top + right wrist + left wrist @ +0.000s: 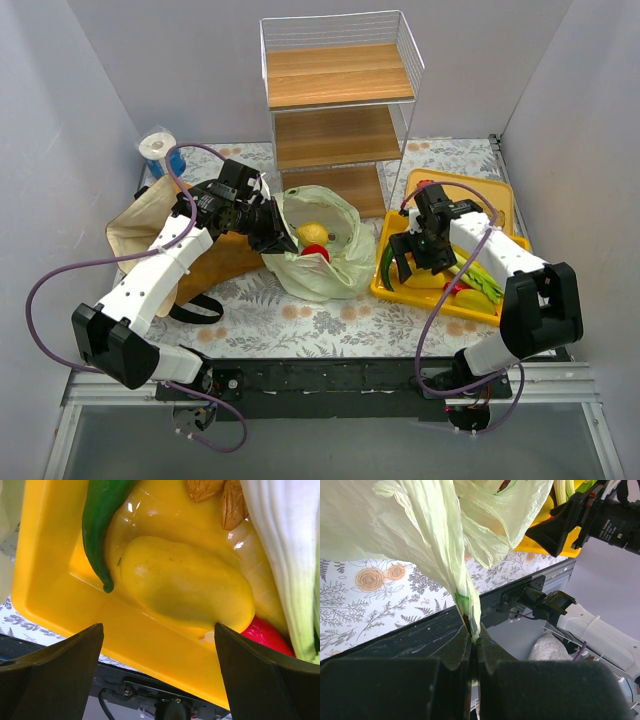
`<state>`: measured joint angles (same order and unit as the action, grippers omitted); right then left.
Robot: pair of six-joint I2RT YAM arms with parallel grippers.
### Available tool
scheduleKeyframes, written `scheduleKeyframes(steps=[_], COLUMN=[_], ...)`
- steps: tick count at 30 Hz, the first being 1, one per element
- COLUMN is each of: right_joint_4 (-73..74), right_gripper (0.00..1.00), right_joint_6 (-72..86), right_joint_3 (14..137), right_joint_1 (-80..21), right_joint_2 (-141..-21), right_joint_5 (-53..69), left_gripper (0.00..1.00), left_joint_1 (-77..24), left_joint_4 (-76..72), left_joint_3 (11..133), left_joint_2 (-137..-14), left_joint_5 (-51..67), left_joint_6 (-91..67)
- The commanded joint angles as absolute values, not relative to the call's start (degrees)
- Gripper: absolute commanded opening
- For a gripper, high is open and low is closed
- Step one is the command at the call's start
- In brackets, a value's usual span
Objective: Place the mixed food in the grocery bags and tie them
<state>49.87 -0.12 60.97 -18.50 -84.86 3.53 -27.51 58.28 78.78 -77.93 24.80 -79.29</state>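
The left fingers (462,652) are squeezed shut on a twisted bit of the pale-green bag (335,265), which is sat open on the tabletop (300,320). A lemon (313,233) and a tomato (318,252) are seen inside it. The right fingers (65,665) are spread wide, with nothing held, above the yellow tray (45,580). A yellow pepper (185,587), a green pepper (97,525) and a leek (285,545) are kept in it.

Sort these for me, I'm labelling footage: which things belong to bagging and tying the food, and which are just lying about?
Job: pale-green bag, brown bag, lemon, yellow pepper, green pepper, leek, left gripper clamped on the pale-green bag, right gripper open over the yellow tray.
Lying about: wire shelf, paper roll.
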Motion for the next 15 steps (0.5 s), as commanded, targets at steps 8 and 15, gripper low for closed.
scheduleKeyframes(steps=[8, 15], right_joint_4=[42.1, 40.3], right_gripper=[0.99, 0.99], right_joint_6=[-1.9, -13.1], right_joint_3=[62.3, 61.1], right_joint_1=[-19.9, -21.4], right_joint_2=[-85.0, -82.0], right_joint_5=[2.7, 4.4], left_gripper=[0.00, 0.00], left_joint_1=[-27.2, -27.2], left_joint_4=[58.2, 58.2], left_joint_3=[79.5, 79.5], left_joint_2=[-75.8, -75.8], left_joint_5=[24.3, 23.9], left_joint_6=[-79.5, -79.5])
